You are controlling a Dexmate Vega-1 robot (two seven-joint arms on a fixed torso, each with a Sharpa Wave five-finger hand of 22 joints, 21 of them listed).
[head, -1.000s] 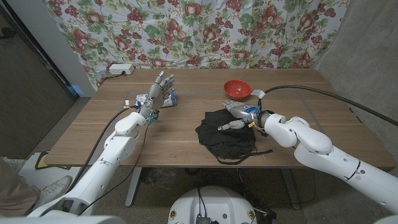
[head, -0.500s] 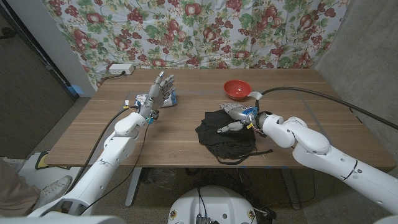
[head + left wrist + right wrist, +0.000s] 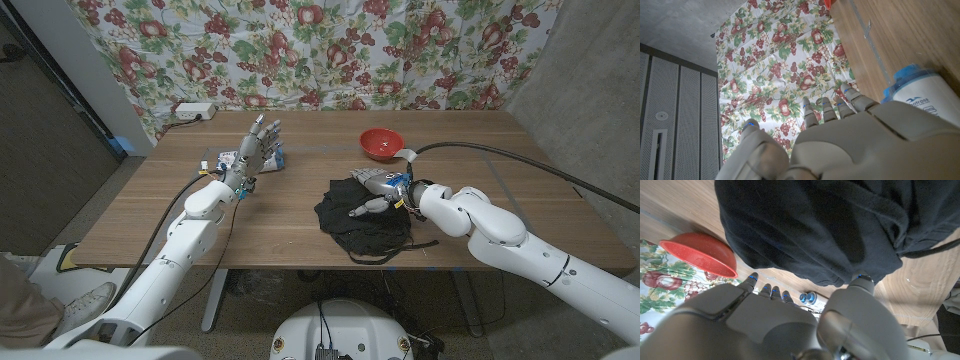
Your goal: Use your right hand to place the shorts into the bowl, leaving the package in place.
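The black shorts (image 3: 362, 218) lie crumpled on the table, near the front edge at the middle. My right hand (image 3: 374, 193) hovers over their far side with fingers spread and nothing held; its fingertips (image 3: 765, 289) reach the edge of the shorts (image 3: 830, 225). The red bowl (image 3: 381, 143) stands just beyond the shorts, toward the back. The red bowl (image 3: 700, 255) is empty. A blue and white package (image 3: 231, 160) lies at the left. Beside it my left hand (image 3: 259, 148) stands raised, fingers up and apart. The package (image 3: 925, 95) shows past the left hand (image 3: 840, 145).
A white power strip (image 3: 193, 112) lies at the table's back left corner. A thick black cable (image 3: 490, 146) runs from my right arm over the table's right side. The wooden table (image 3: 150, 215) ends close in front of the shorts. A floral cloth hangs behind.
My right hand has slid a little to the left and lower over the shorts. The left hand, the package and the bowl have stayed put.
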